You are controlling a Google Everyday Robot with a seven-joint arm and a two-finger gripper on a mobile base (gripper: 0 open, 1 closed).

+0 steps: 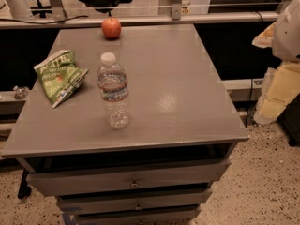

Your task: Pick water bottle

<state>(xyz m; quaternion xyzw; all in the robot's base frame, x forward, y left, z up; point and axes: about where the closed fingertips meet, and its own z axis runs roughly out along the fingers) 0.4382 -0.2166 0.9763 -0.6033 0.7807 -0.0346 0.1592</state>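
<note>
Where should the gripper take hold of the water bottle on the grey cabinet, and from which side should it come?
Probably the ribbed body at the label band, approached level from the cabinet's near edge: the water bottle stands upright, round and narrow, and the green bag lies close beside it. The gripper is seen at the right edge of this view.

The one camera is looking down at a slant from above the drawer side of the table (187, 102), facing across its top toward the far edge, where the apple (111, 27) is sitting. It is standing near enough that the table is filling most of the view, with floor (267, 182) showing at the right. The hand (287, 32) is showing as a pale shape at the right edge, beside the table.
</note>
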